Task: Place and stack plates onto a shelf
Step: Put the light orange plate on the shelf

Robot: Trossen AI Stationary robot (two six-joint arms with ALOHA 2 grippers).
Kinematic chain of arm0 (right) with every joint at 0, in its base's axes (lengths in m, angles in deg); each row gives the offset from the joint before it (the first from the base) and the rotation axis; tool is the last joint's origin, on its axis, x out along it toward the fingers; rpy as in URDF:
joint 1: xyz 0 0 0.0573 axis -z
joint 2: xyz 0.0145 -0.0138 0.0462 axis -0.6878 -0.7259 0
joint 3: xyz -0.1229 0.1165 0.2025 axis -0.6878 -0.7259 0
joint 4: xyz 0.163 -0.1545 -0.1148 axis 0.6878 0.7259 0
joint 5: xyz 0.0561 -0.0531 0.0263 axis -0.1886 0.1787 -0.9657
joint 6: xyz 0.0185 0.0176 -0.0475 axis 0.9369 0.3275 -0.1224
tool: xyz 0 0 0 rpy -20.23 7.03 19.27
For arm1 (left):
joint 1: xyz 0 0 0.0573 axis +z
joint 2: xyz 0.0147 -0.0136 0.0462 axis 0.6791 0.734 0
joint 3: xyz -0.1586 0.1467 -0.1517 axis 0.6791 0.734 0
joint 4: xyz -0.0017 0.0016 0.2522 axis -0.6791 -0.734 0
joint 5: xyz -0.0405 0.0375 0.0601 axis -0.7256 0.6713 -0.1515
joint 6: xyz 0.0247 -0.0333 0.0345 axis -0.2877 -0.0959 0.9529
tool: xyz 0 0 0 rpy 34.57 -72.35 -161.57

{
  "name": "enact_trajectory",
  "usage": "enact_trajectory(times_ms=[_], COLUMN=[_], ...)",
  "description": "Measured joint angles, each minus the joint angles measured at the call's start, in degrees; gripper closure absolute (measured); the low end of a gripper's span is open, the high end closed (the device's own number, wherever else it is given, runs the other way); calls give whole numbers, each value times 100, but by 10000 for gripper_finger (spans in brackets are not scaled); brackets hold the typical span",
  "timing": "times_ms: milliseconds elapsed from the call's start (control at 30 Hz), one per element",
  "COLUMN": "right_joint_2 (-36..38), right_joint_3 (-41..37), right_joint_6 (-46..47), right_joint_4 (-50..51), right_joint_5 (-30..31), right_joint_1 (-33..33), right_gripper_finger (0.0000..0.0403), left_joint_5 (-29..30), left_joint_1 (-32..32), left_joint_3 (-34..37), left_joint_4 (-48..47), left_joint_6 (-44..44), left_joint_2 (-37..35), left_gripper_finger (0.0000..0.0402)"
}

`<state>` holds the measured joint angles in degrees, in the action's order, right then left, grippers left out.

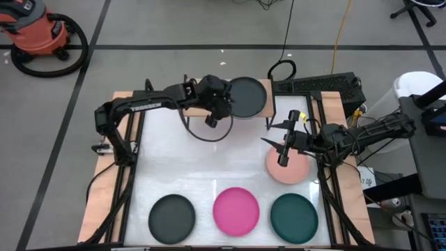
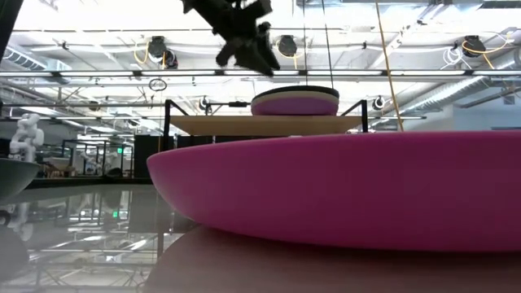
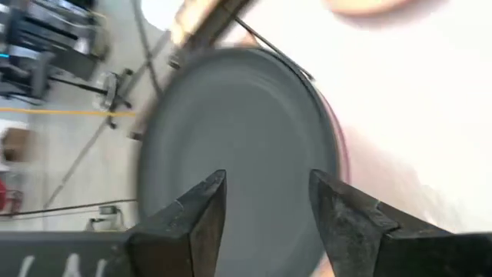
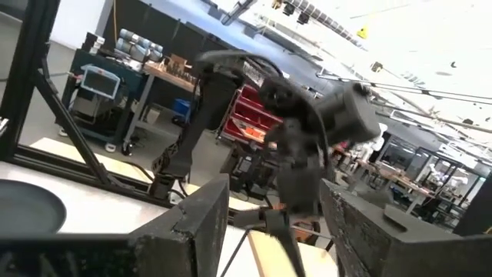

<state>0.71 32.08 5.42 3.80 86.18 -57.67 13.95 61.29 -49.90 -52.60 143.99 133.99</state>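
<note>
The shelf (image 2: 244, 124) stands at the table's far edge with a stack of plates on it. A dark grey plate (image 1: 247, 96) tops that stack and a purple one (image 2: 295, 106) lies under it. My left gripper (image 1: 226, 103) hangs open just above the stack's left rim, touching nothing; the left wrist view shows the grey plate (image 3: 238, 138) beyond the open fingers (image 3: 267, 192). My right gripper (image 1: 286, 150) is open above the far-left edge of a salmon-pink plate (image 1: 293, 169), which lies flat on the table. It does not touch that plate.
Three plates lie in a row along the near edge: dark grey (image 1: 172, 216), hot pink (image 1: 235, 211) and dark teal (image 1: 293, 217). The hot pink plate (image 2: 350, 195) fills the low view's foreground. A cable loop (image 1: 205, 134) droops from the left arm over the white tabletop.
</note>
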Motion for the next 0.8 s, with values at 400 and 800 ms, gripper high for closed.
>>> enact_trajectory(times_ms=[400, 800], right_joint_2=[0, -1], right_joint_3=[0, 0], right_joint_6=[193, 660], right_joint_4=[397, 898], right_joint_5=[880, 891], right_joint_1=[-2, 31], right_gripper_finger=[216, 216], left_joint_5=[-441, -472], left_joint_1=[-124, -255], left_joint_3=[263, 3729], left_joint_4=[33, 3683], left_joint_6=[-2312, -3581], left_joint_2=[-1760, -3495], left_gripper_finger=[202, 202])
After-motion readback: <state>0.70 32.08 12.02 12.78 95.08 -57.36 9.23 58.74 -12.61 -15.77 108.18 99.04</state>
